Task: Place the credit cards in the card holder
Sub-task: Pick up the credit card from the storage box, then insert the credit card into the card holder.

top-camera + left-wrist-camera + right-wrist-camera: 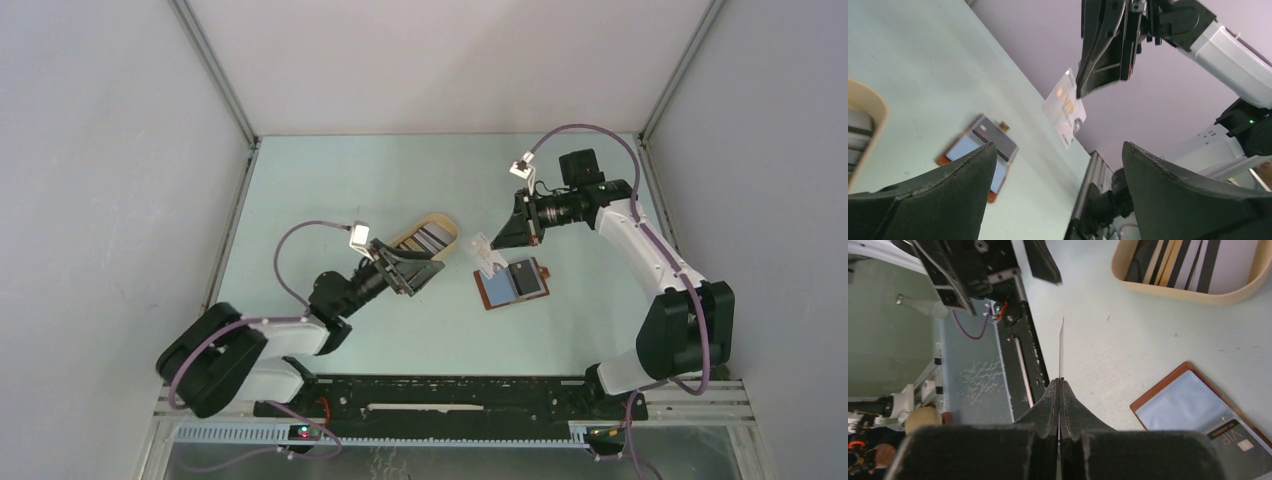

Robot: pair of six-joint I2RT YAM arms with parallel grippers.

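A tan tray (1193, 294) is sitting on the table (330, 200), and a bunch of cards (1198, 262) with dark stripes are lying inside it. The card holder (512, 283) is lying open and flat on the table, near the tray but not touching it. One side of it is showing a see-through pocket (1180, 407). A dark card (1235, 440) with the letters VIP is sitting on the other side.

The right gripper (1060, 384) is squeezing its jaws tight on a white card (1065, 107). The card is sticking out past the end of the jaws, close to the far left corner of the card holder. I cannot tell if its tip is touching the table.

The left gripper (428, 274) is holding its jaws wide open with nothing between them. It is sitting just beside the near end of the tray.

The right wrist view is showing the white card only as a thin line, because it is looking at the edge. The left wrist view is showing the flat face of that card, with gold letters on it, and only a corner of the tray. The top view is showing both arms, the tray and the card holder all at once
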